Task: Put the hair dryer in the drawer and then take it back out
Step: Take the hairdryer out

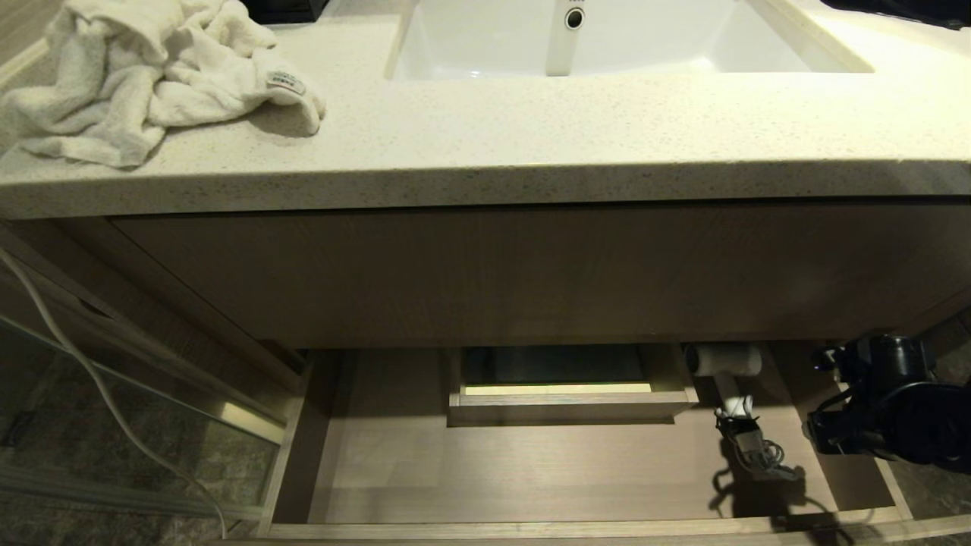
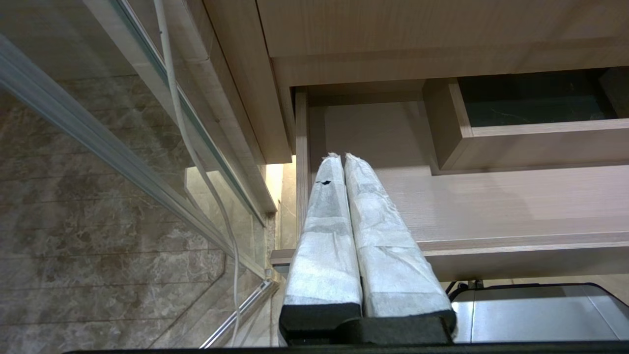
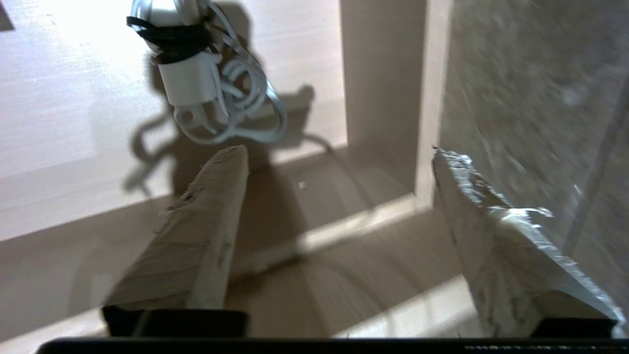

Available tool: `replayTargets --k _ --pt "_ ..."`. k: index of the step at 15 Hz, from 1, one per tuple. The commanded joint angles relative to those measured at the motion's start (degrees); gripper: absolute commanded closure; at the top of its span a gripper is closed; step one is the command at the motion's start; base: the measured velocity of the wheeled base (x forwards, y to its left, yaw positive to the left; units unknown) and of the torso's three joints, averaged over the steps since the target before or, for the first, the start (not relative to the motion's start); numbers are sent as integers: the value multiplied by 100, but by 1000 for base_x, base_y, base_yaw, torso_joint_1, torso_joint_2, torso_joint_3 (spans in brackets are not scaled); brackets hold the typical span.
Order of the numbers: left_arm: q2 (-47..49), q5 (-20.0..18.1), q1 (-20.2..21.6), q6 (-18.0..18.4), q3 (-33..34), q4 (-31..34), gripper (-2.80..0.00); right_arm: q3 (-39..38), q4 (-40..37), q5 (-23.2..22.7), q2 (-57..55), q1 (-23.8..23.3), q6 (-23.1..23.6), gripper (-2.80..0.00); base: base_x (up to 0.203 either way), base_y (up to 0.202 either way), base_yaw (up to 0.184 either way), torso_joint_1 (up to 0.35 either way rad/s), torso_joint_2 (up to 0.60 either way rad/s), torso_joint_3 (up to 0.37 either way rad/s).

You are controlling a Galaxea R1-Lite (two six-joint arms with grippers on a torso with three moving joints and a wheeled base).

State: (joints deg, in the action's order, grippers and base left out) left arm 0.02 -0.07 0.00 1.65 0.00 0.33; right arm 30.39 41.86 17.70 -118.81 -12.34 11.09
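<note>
Speckled cream stone countertop [image 1: 531, 144] spans the head view, a white basin [image 1: 607, 42] sunk into it, a crumpled white towel [image 1: 144, 76] heaped at its left end. Below: tall wood-grain panel [image 1: 531, 273], then the drawer [image 1: 531, 523] pulled out, pale wood-grain floor, boxed cutout [image 1: 565, 398] at its back centre. Mottled brown stone floor tile [image 2: 98, 196] to the left, behind a glass panel with a metal frame [image 2: 88, 132]; a thin white cable [image 2: 186, 128] hangs down there.

Hair dryer [image 1: 724, 364] lies inside the drawer, right part, barrel at the back just beside the cutout, handle pointing forward, bundled cord [image 1: 755, 447] at the front end.

Right gripper [image 3: 339, 162] hangs over the drawer's right front corner, fingers spread wide, holding nothing; only its wrist view shows the plug and cord loops close up, apart from the fingertips. In the head view the arm shows as dark bulk at the right edge.

Left gripper [image 2: 342, 157], absent from the head view, sits low before the drawer's left side, wrapped fingers pressed together, empty.
</note>
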Motion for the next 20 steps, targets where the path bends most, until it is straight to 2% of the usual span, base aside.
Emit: replayTargets --k 1,4,5,7,10,12,14,18,20 --pt "6 -1 0 2 9 2 0 -470 1494 -133 -812 -57 192 -280 0 0 0 0 0 0" --pt "6 -1 0 2 9 2 0 -798 3644 -409 -2183 -144 630 -280 0 0 0 0 0 0" --pt "6 -1 0 2 9 2 0 -814 4081 -548 -2591 -190 824 -280 0 0 0 0 0 0" --pt "6 -1 0 2 9 2 0 -810 4580 -787 -2923 -257 1089 -280 0 0 0 0 0 0" --pt "0 -1 0 2 9 2 0 -589 4557 -850 -2931 -230 1105 -280 0 0 0 0 0 0" --pt "6 -1 0 2 9 2 0 -187 4096 -950 -2771 -208 1111 -280 0 0 0 0 0 0" --pt "6 5 0 2 9 2 0 247 2760 -1263 -2313 -207 1108 -280 0 0 0 0 0 0" --pt "6 -1 0 2 9 2 0 2077 705 -1478 -2126 -207 1081 -280 0 0 0 0 0 0" --pt "6 -1 0 2 9 2 0 2555 209 -1510 -2296 -207 1081 -280 0 0 0 0 0 0"
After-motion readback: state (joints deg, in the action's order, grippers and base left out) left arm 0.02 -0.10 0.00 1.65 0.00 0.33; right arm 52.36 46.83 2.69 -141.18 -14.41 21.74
